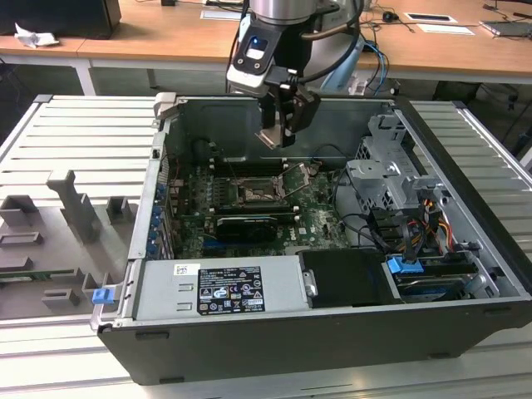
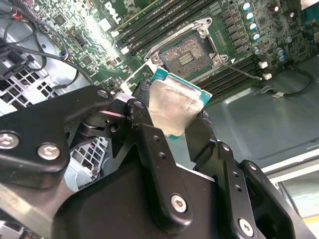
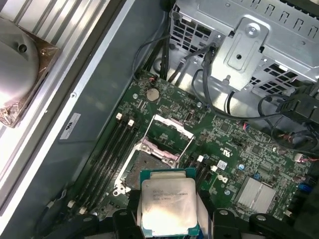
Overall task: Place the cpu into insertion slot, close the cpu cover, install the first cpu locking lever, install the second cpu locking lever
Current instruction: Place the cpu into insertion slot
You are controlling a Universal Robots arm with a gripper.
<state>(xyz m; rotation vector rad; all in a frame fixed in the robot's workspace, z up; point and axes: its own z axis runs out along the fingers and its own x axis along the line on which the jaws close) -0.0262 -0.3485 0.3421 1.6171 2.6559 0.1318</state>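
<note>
Above the bare socket (image 2: 187, 55), the end effector (image 2: 173, 107) pinches the cpu (image 3: 167, 201) by its edges. The cpu cover (image 3: 160, 148) stands open, so the opening step looks finished.

Arm (image 1: 287, 15) enters the exterior view from the top edge, with the grey and blue wrist (image 1: 253, 54) pointing pretty much straight down and the black gripper (image 1: 277, 135) hanging in mid-air right under it. In the second wrist view you can see the two black fingers (image 2: 149, 137) on opposite sides, pinching the cpu (image 2: 174, 107) by its edges. The chip sits between the fingertips, and both finger linkages are spread wide around it.
</note>
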